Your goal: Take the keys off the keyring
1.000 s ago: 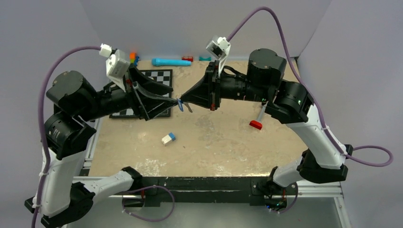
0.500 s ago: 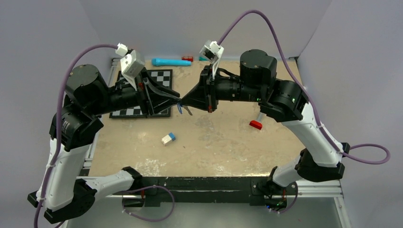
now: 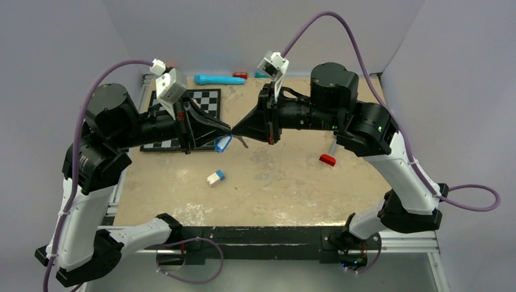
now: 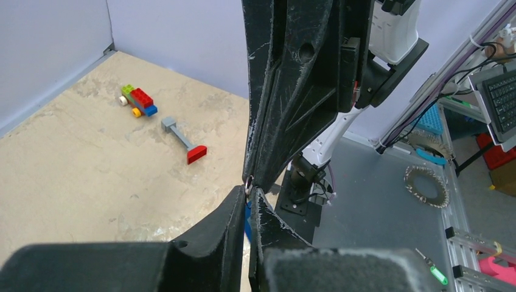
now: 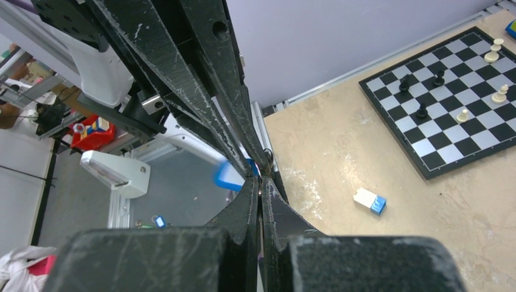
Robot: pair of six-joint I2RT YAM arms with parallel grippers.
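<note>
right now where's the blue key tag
In the top view the blue key tag hangs just below where the left claw and right claw meet tip to tip, left of centre, by the chessboard's near right corner.

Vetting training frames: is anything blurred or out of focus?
Top view: evenly lit, sharp, except the blue key tag smears. Right wrist view: that tag is a blue blur, the right hand's fingers soft. Left wrist view: left hand's fingers soft, table crisp.

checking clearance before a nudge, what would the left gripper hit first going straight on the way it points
The right gripper: it faces the left gripper tip to tip, apparently in contact, with the blue key tag hanging just below the meeting point. Contact is hard to confirm.
</note>
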